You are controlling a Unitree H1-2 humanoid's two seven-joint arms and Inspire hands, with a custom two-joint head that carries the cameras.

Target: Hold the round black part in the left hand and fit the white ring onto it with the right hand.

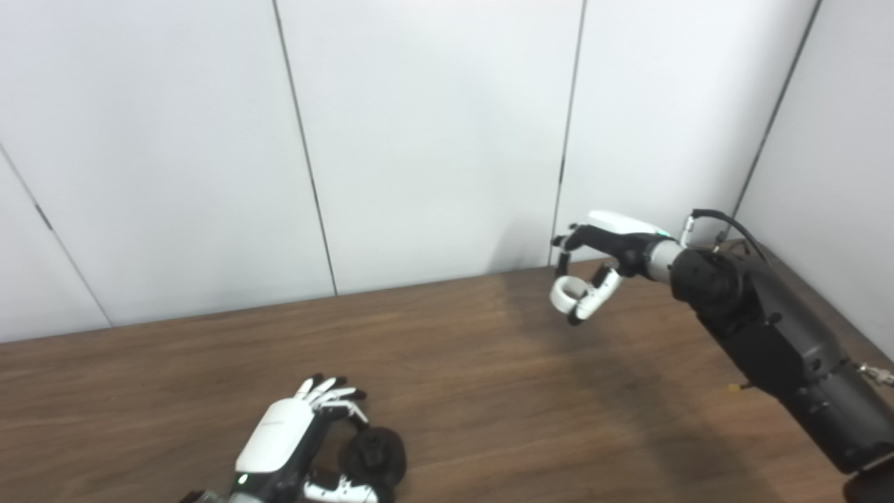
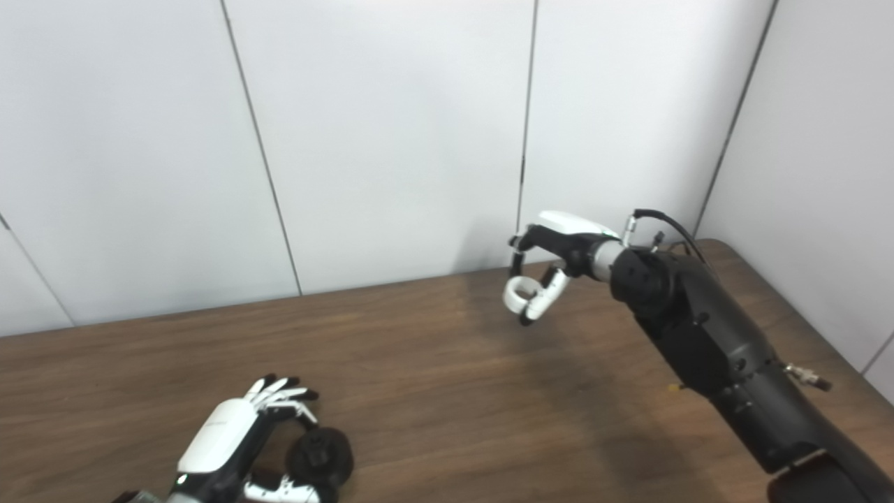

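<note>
The round black part (image 1: 375, 455) is held over the brown table (image 1: 489, 363) near the front left. My left hand (image 1: 293, 440) is around it, fingers curled over its far side and thumb below it; it also shows in the right eye view (image 2: 237, 447). My right hand (image 1: 594, 265) is raised above the far right of the table. It is shut on the white ring (image 1: 564, 292), which hangs between fingers and thumb, also seen in the right eye view (image 2: 517, 291).
White wall panels (image 1: 419, 140) stand right behind the table's far edge. A side wall (image 1: 838, 175) closes the right. My right arm (image 1: 768, 335) reaches across the right part of the table.
</note>
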